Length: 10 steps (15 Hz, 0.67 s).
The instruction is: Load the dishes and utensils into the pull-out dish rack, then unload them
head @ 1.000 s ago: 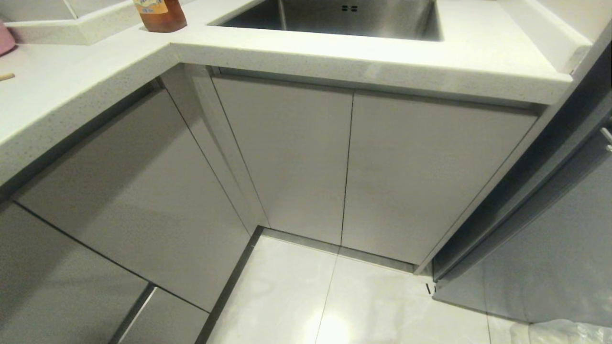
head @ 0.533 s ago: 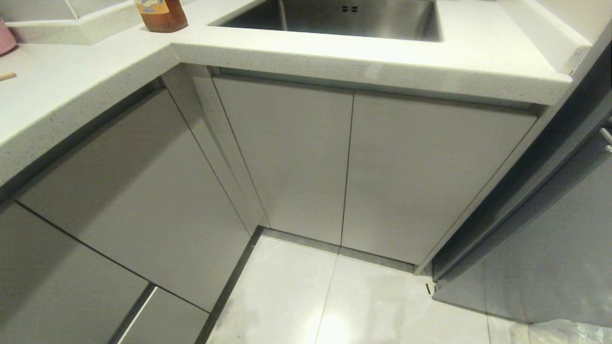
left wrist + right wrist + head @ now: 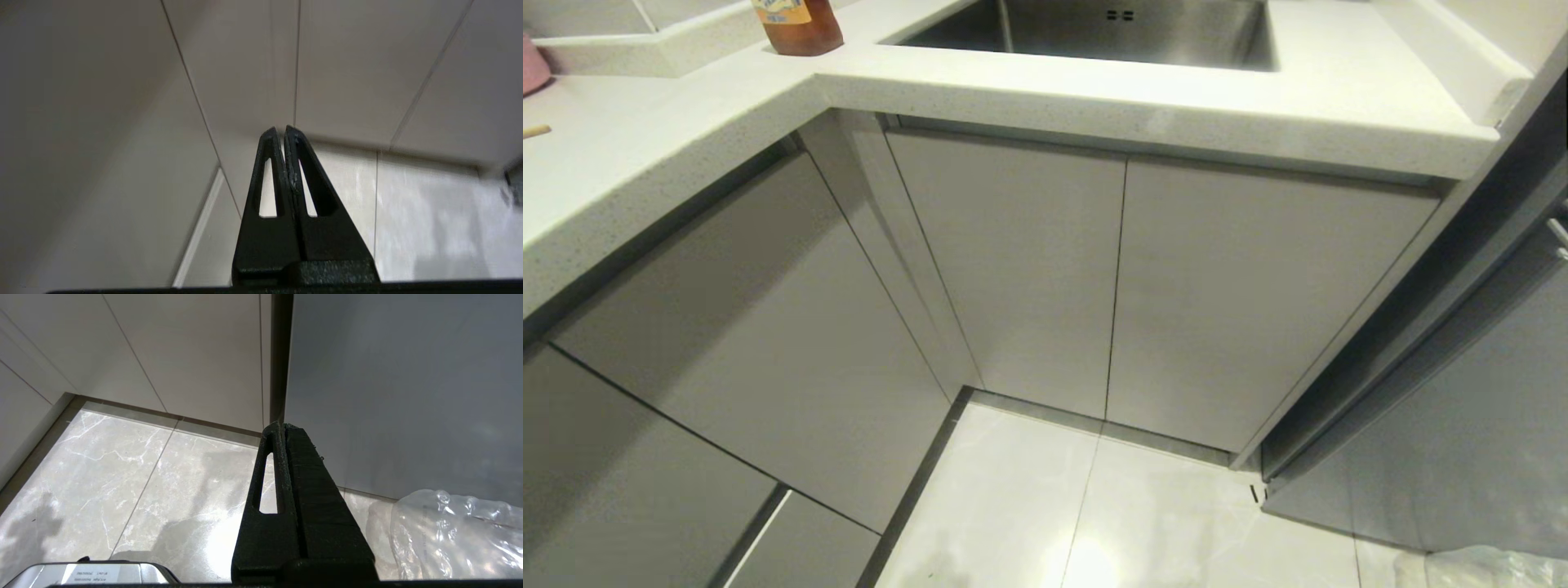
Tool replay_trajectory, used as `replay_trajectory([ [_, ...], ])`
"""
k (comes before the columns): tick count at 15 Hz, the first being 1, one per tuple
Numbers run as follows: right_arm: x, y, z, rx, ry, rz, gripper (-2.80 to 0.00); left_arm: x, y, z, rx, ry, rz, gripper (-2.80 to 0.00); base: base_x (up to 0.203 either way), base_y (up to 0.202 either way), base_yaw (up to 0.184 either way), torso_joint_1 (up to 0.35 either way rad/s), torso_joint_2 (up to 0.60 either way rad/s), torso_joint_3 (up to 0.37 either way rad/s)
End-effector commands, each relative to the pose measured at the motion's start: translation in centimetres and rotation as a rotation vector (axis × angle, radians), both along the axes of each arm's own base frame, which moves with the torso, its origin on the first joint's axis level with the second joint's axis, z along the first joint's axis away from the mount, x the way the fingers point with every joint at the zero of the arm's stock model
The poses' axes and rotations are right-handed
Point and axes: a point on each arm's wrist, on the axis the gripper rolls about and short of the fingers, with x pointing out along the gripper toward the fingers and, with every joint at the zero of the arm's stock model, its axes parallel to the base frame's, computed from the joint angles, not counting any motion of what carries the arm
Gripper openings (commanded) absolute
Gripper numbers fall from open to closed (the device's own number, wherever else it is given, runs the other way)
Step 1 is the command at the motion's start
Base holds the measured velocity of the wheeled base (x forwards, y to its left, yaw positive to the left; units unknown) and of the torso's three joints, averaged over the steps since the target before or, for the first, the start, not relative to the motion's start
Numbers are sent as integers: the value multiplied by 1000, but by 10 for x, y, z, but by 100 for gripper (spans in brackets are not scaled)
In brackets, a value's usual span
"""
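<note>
From the head view, neither arm is showing. The two-door cabinet (image 3: pixel 1119 286) under the sink (image 3: pixel 1094 33) is sitting shut, and the pale-grey panels (image 3: pixel 743 343) under the desk (image 3: pixel 621 155) on the left are lying flush too. The pull-out dish rack is nowhere showing as wire or prongs; if one of those left panels is its front, I cannot tell which. No plate, bowl or spoon in sight; a light-wood tip (image 3: pixel 534 131) is poking in at the desk's far left edge, possibly a chopstick. An amber bottle (image 3: pixel 796 24) is standing by the sink corner, its orange label cut off and unreadable.

On the left wrist view, the left gripper (image 3: pixel 282 132) is pointing at the cabinet seam, jaws pressed together on nothing.

On the right wrist view, the right gripper (image 3: pixel 282 428) is hanging over the floor tiles (image 3: pixel 143 469), jaws likewise closed and empty, with crinkled clear plastic (image 3: pixel 453 535) just beside it. A white sticker (image 3: pixel 92 573) on a metal part is carrying tiny print, too small to read.

The risks, as I judge them: with handle-free fronts looking alike, an arm could be going for the wrong panel. Closed jaws could be skidding along a flush edge. That plastic could be snagging the right arm or the base.
</note>
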Motion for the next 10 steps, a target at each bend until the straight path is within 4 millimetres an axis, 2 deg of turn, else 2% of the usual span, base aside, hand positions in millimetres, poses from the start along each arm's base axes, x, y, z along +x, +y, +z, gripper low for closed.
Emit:
replay_trajectory([
  [1, 0, 0, 0, 0, 1, 0, -280, 4, -1, -22, -13, 39, -33, -280, 0, 0, 0, 0, 0, 0],
  [2, 0, 0, 0, 0, 1, 0, -280, 3, -2, -25, -23, 75, -80, -280, 0, 0, 0, 0, 0, 0],
  [6, 0, 0, 0, 0, 1, 0, -280, 3, -2, -25, -128, 77, -66, -280, 0, 0, 0, 0, 0, 0],
  [10, 0, 0, 0, 0, 1, 0, -280, 3, -2, -25, -124, 78, -60, -280, 0, 0, 0, 0, 0, 0],
])
